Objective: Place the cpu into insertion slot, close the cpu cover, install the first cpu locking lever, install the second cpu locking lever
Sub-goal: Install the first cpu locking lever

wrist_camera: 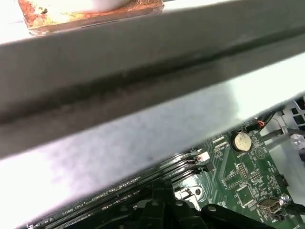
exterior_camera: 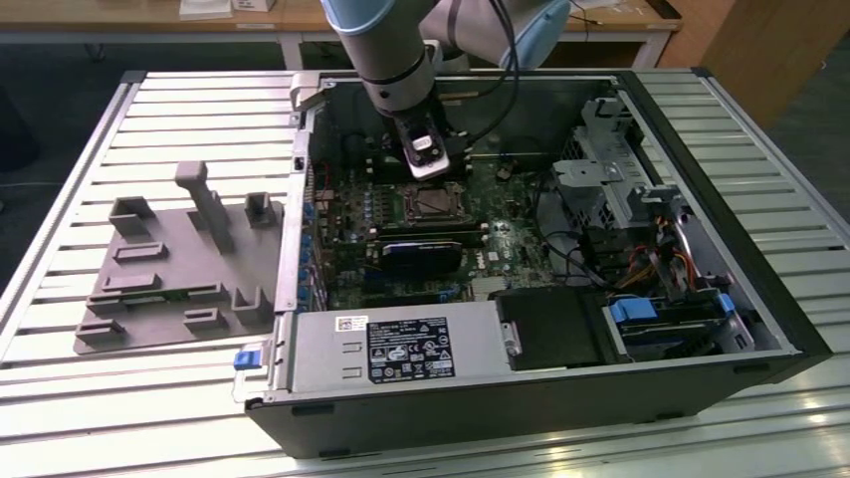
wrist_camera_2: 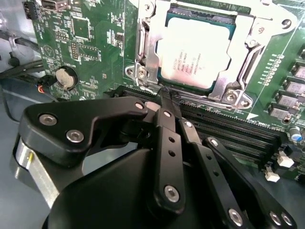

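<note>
Hanging over the open computer case, the gripper points down at the green board, its black fingers drawn together to a narrow tip with nothing between them; that tip sits at the edge of the socket, on the side where the long dark memory slots run; whether it actually touches the metal there I cannot tell.

The chip lies flat in the socket, pale face up, just beyond the fingertips in the second wrist view; so it is already seated and the gripper is beside it, not over it. Around the chip the silver cover frame looks to be down, its window showing the chip's face; I judge the cover closed or very nearly so. Thin bright levers run along the frame's sides, and the one by the near corner is the part closest to the fingertips; whether either is hooked I cannot make out.

From the exterior view the arm drops in at the far side of the case, the gripper just behind the socket; a grey fixture tray rests on the slatted table, well apart, on the exterior view's left; a round coin battery sits on the board, off to one side of the fingers.
</note>
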Tool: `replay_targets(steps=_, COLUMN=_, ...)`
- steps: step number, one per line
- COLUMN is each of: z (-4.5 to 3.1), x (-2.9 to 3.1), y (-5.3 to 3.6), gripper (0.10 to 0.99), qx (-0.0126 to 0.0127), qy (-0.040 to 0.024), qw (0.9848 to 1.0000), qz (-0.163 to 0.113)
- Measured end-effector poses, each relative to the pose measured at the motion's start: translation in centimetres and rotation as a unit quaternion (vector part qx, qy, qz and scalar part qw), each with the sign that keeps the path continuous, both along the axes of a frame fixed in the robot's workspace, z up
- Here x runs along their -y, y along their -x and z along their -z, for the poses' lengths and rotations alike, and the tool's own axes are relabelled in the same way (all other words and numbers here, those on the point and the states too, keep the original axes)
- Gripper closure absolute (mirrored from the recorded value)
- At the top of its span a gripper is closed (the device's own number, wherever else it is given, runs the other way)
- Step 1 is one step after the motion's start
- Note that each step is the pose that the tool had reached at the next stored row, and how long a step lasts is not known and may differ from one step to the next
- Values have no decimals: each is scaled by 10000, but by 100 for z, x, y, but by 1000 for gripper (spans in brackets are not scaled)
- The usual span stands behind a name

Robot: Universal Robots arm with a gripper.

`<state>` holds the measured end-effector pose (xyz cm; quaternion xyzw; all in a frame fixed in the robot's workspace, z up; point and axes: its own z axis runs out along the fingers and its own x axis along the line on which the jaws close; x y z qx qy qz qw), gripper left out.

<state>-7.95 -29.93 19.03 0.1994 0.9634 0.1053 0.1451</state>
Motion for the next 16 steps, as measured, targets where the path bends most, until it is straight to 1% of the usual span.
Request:
replay_targets(steps=4, z=-55, x=0, y=0, gripper=980, qx=0, qy=0, qw=10000, qz=0)
replay_targets(steps=11, z=-202, x=0, y=0, gripper=980, qx=-1, qy=24, qw=10000, qz=0)
replay_targets(steps=12, z=-214, x=0, y=0, gripper=980, qx=-1, qy=25, qw=10000, qz=0)
replay_targets(steps=16, z=-216, x=0, y=0, gripper=980, qx=0, qy=26, qw=10000, qz=0)
